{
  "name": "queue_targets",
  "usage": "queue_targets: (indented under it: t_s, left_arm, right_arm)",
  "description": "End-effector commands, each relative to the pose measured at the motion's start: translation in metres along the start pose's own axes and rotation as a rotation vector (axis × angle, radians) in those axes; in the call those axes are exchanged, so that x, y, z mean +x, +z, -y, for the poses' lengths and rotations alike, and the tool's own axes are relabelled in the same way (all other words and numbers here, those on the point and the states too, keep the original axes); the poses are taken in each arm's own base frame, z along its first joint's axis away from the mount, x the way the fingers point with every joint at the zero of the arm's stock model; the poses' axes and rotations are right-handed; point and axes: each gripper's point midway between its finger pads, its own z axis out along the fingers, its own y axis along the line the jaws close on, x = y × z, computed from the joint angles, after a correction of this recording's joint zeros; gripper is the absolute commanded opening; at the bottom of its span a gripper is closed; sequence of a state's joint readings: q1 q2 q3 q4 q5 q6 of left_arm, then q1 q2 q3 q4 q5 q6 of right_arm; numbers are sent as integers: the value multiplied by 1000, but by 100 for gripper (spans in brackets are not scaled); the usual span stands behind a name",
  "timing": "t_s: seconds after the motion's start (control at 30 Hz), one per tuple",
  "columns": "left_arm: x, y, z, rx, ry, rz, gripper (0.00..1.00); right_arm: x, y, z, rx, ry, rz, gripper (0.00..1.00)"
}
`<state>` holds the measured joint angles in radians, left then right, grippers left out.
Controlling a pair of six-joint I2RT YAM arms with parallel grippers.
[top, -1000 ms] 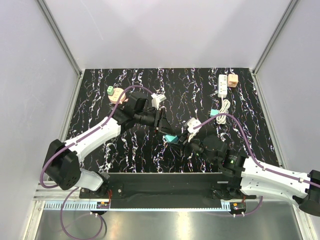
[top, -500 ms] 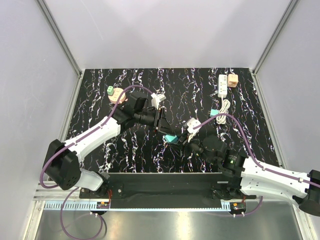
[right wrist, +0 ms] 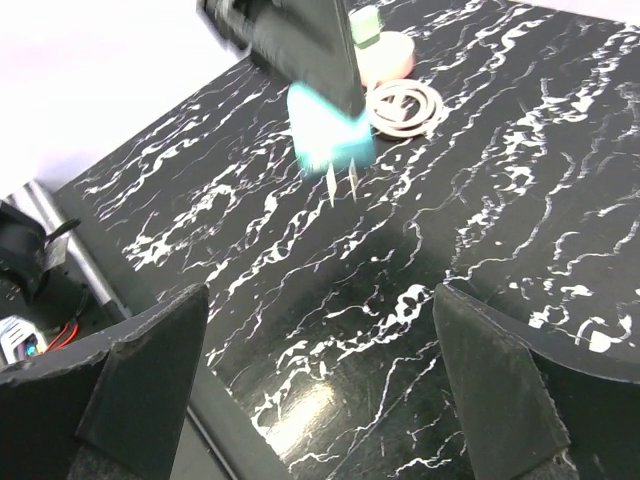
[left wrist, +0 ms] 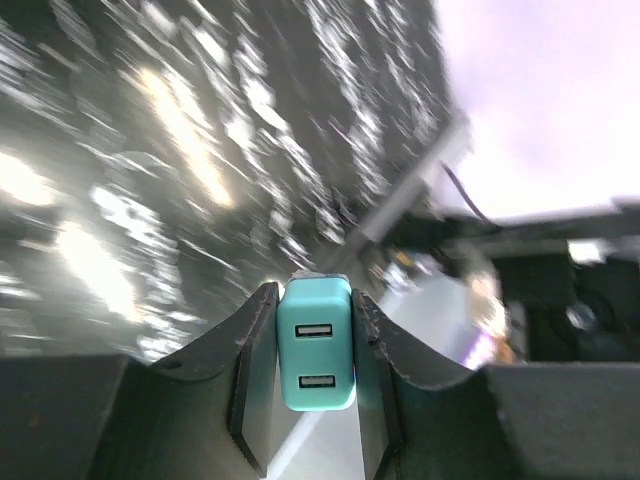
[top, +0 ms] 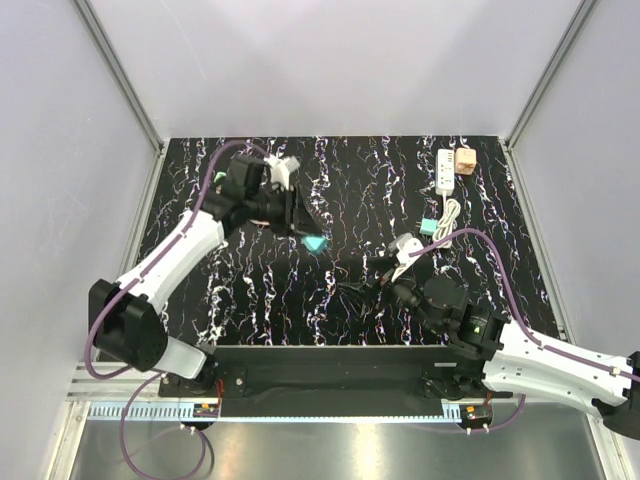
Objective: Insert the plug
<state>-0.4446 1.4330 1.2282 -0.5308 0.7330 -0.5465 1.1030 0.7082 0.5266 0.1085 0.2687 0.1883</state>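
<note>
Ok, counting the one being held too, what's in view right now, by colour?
Teal: 2, adapter, piece by the cord
White: 1, power strip
Peach or pink: 3, plug, disc, coiled cable
Green: 1, block
Total: 7

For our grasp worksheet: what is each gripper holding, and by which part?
Left gripper pinches the teal charger by its side faces; right gripper is open, empty.

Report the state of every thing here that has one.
Left end effector: shut on the teal charger.
Teal charger: gripped, prongs pointing down.
Right end effector: open, empty.
Plug: beside the white power strip, not inserted.
Pinkish cable: coiled on the table.
</note>
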Motion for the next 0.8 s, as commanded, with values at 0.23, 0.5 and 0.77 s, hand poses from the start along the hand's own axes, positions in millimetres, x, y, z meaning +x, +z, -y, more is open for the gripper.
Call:
queue_targets:
  t_s: [0.23, 0.5, 0.77]
  left_arm:
    - [-147, -101, -114, -771, 293, 275, 0]
    - [-219, -130, -171, -955, 404, 433, 0]
    - [-237, -112, -229, -995, 471, 434, 0]
  right_arm:
    - [-5, 2, 21, 126, 39, 44, 100]
    - [6, 7, 31, 189, 53, 20, 100]
    - [10, 16, 26, 176, 47, -2, 100]
